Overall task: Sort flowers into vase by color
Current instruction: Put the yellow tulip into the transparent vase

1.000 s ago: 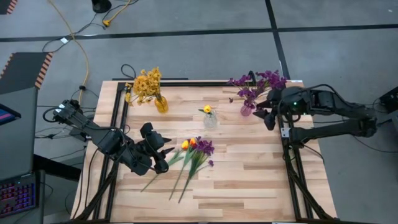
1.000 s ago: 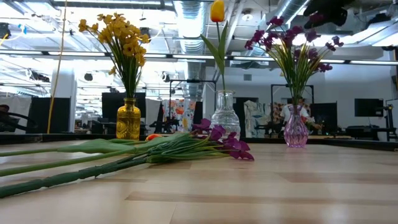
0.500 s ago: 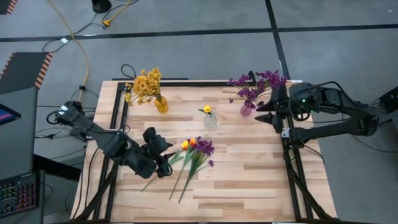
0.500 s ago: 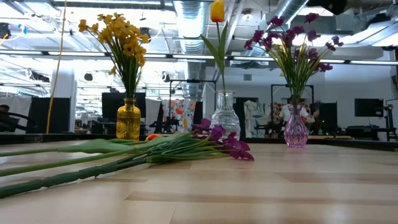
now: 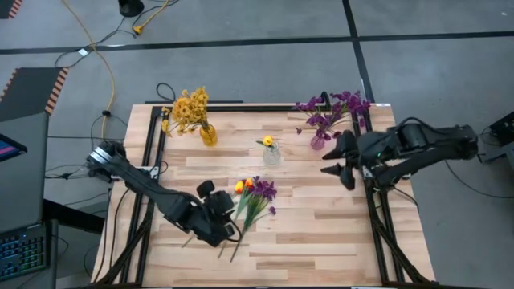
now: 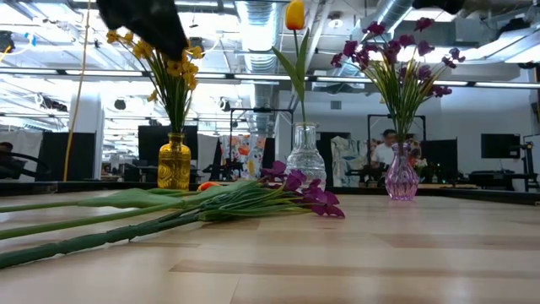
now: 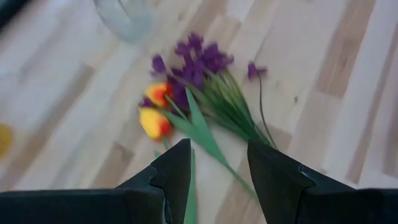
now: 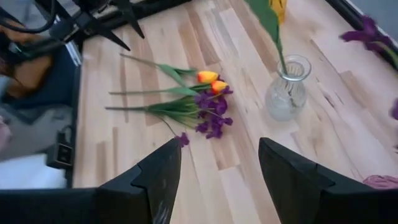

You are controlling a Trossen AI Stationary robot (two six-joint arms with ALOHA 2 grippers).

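Note:
Several loose flowers (image 5: 250, 199) lie on the table's middle: orange-yellow tulip buds (image 7: 154, 122) and purple blooms (image 7: 196, 57), green stems toward the near edge. My left gripper (image 5: 227, 218) hovers open above their stems, and a leaf shows between its fingers (image 7: 217, 171). It shows dark at the top of the low view (image 6: 143, 25). My right gripper (image 5: 336, 163) hangs open in the air near the purple vase (image 5: 320, 141), touching nothing. A yellow vase (image 5: 208, 135) holds yellow clusters. A clear vase (image 5: 271, 153) holds one tulip.
The three vases stand in a row along the table's far part. A black frame rail (image 5: 373, 201) runs along the right edge and another along the left (image 5: 148, 201). Bare wood (image 5: 321, 233) lies on the near right.
My left gripper has come down and gone toward the near edge and the right, ending over the stems of the lying flowers. My right gripper has swung a little away from the purple vase toward the table's middle. The flowers have not moved.

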